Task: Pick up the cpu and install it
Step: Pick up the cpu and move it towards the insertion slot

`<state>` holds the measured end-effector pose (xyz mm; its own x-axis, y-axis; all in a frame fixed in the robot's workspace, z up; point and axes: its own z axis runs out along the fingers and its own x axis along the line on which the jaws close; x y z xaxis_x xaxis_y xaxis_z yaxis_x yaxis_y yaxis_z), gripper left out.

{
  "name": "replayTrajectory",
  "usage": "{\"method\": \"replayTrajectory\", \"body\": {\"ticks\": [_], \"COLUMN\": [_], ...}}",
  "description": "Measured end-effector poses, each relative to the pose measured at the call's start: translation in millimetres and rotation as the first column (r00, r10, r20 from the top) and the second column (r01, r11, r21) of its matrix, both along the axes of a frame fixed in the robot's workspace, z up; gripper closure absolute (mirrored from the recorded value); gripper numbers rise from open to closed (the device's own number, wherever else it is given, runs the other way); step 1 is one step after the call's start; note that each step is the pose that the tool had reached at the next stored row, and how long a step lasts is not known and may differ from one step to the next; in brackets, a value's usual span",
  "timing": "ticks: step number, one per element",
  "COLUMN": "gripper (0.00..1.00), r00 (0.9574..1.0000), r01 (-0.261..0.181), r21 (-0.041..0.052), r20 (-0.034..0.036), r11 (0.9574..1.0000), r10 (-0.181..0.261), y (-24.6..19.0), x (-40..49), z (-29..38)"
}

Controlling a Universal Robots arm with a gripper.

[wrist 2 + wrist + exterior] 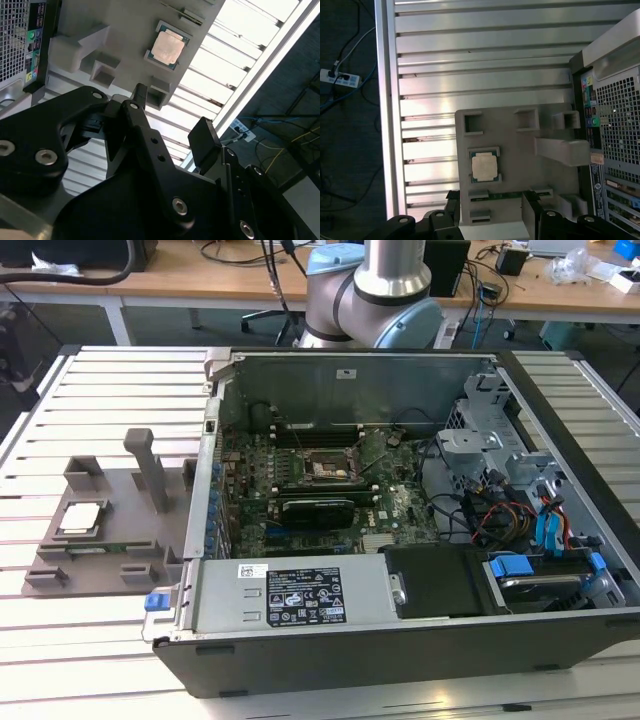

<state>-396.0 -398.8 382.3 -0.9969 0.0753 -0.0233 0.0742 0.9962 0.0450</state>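
The cpu (80, 517) is lying flat in its recess on the grey plate (130, 530), which is sitting on the slatted table (110, 390) just beside the open computer case (400, 645), at the exterior view's left. In both wrist views the gripper (492, 215) (171, 107) is hanging over the plate, jaws standing apart and gripping nothing, with the chip lying clear of the fingers (452, 206).

Light: bright, diffuse, from above. Glare: white sheen on the slatted worktop (485, 50) around the grey fixture plate (515, 165) in both wrist views, strongest just beyond the plate; pale warm reflection on the cpu (166, 47) seated on the plate. Shadows: soft, short, beside the plate's raised blocks. Dark areas: tool (171, 112) in front of the plate, near-black; computer case (400, 380) interior beside the plate, dim.
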Motion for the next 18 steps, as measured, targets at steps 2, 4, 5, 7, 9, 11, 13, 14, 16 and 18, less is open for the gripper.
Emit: {"method": "replayTrajectory", "body": {"ticks": [2, 4, 5, 7, 9, 11, 13, 14, 16, 18], "gripper": [0.39, 0.39, 0.39, 0.39, 0.39, 0.39, 0.39, 0.39, 0.39, 0.39], "r00": [1.0, 1.0, 1.0, 1.0, 1.0, 1.0, 1.0, 1.0, 1.0, 1.0], "r01": [0.0, 0.0, 0.0, 0.0, 0.0, 0.0, 0.0, 0.0, 0.0, 0.0], "r21": [0.0001, 0.0, 0.0, 0.0, 0.0, 0.0, 0.0, 0.0, 0.0, 0.0], "r20": [0.0, 0.0001, 0.0, 0.0001, 0.0, 0.0, 0.0, 0.0, 0.0, 0.0], "r11": [1.0, 1.0, 1.0, 1.0, 1.0, 1.0, 1.0, 1.0, 1.0, 1.0], "r10": [0.0, 0.0, 0.0, 0.0, 0.0, 0.0, 0.0, 0.0, 0.0, 0.0], "y": [0.0, 0.0, 0.0, 0.0, 0.0, 0.0, 0.0, 0.0, 0.0, 0.0], "x": [0.0, 0.0, 0.0, 0.0, 0.0, 0.0, 0.0, 0.0, 0.0, 0.0], "z": [-1.2, -2.2, -3.0, -4.0, -5.0, -5.9, -6.7, -7.3, -8.9, -11.6]}}
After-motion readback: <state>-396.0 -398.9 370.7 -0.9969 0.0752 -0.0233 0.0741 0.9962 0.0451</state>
